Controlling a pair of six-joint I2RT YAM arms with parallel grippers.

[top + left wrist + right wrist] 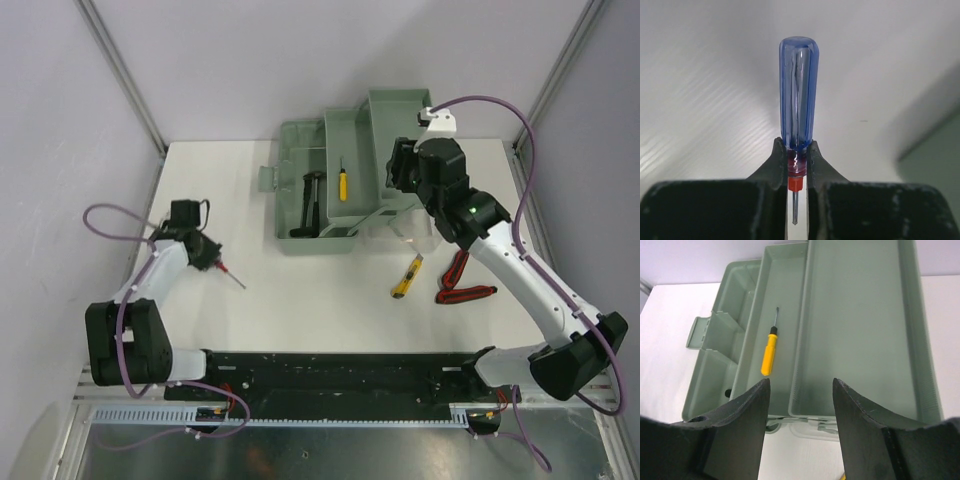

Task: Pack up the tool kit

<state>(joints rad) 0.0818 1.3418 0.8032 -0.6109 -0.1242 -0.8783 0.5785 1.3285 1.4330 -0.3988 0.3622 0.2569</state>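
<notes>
Left gripper (796, 150): pinching screwdriver (799, 90) at its red collar.
Right gripper (801, 390): jaws apart, empty, hovering over box (860, 315).
Table (200, 190): box sits far-right of left gripper, well apart; screwdriver shaft points near-right; right arm (520, 260) nearer; knife (406, 278) lies outside.

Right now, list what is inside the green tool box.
A yellow-handled screwdriver lies in the middle tray, and a black tool, likely a hammer, lies in the left section. The wide right tray looks bare, though the right arm's fingers hide its near edge.
</notes>
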